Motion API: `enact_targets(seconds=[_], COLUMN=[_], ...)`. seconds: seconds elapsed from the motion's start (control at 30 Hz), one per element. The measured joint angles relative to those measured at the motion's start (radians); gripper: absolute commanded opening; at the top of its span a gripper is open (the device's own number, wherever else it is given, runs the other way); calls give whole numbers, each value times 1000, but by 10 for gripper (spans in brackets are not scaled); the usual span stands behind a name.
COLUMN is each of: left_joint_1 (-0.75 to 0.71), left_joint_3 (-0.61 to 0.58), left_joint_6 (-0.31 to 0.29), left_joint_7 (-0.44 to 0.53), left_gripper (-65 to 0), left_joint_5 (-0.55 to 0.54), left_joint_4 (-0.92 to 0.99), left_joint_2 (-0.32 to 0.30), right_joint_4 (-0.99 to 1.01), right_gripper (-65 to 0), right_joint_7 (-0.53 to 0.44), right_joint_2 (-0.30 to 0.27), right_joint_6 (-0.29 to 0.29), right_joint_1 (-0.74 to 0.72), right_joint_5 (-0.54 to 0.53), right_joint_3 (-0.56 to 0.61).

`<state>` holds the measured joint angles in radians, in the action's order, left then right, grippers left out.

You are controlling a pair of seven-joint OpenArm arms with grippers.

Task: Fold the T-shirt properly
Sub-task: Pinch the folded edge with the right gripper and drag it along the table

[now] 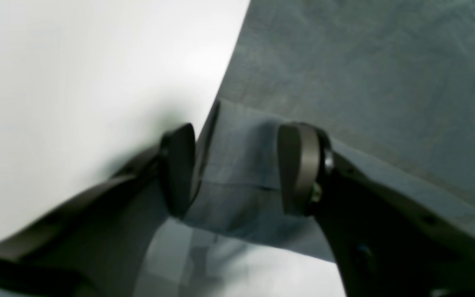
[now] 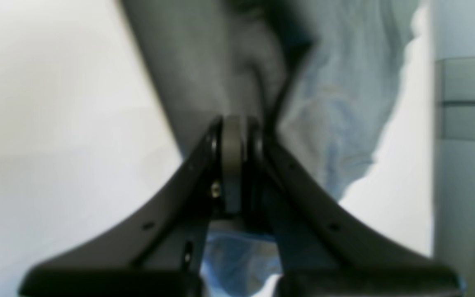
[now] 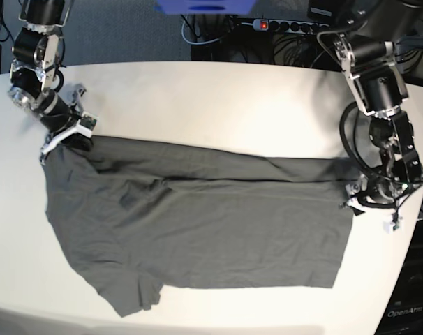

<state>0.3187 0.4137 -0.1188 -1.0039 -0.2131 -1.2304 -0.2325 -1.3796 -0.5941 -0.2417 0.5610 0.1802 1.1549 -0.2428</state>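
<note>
2 sets of jaws are mine, and both sit at the T-shirt (image 3: 197, 223), which lies spread across the white table (image 3: 218, 105) in the base view, its long axis running side to side. The cloth is dark olive-grey, mostly flat, with a long fold line across its upper part and a sleeve sticking out at the lower near corner.

My right jaws (image 2: 237, 140) are clenched. In the right wrist view the 2 pads (image 2: 231, 156) press together with grey fabric bunched right around them and hanging past them, so I am grasping a corner of the T-shirt. In the base view these jaws (image 3: 66, 132) sit at the shirt's far corner on that view's left side, close to the table edge.

My left jaws (image 1: 237, 169) stand apart. In the left wrist view a hemmed edge of the T-shirt (image 1: 365, 82) lies between the 2 pads (image 1: 299, 169); 1 pad is over bare table beside the hem, the other over the cloth. The picture is too blurred to say whether either pad touches the fabric. In the base view these jaws (image 3: 368, 202) are low at the shirt's edge on that view's right side.
</note>
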Motion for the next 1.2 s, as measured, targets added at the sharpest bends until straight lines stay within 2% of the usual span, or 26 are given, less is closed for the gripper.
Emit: enact_targets(seconds=[0.23,0.43,0.8,0.97,1.1,1.2], left_joint_1=[0,-1,-8,-8,-8,-8], left_joint_3=[-1,0,0,-1,-1,-1], left_joint_6=[-4,0,-1,-1,-1,-1], left_joint_7=[0,-3,2,2,0,1], left_gripper=[-331,-331,-331,-331,-331,-331], left_joint_5=[0,0,0,0,0,0], left_joint_4=[0,0,0,0,0,0], left_joint_2=[0,0,-3,-3,-3,-3], right_joint_4=[160,185,145,146,147,144], right_gripper=[-635,-637,-635,-635,-635,-635], right_joint_7=[-42,-41,-34,-33,-91,-90], right_joint_2=[-66,-97,-100,-135,-118,-94], right_joint_6=[-11,-7,-4,-4,-6,-8], right_joint_1=[-104,-139,-152,-167,-206,-211], right_joint_5=[-18,-6,6,46,77,78], right_joint_3=[-5,-3,1,34,49,42])
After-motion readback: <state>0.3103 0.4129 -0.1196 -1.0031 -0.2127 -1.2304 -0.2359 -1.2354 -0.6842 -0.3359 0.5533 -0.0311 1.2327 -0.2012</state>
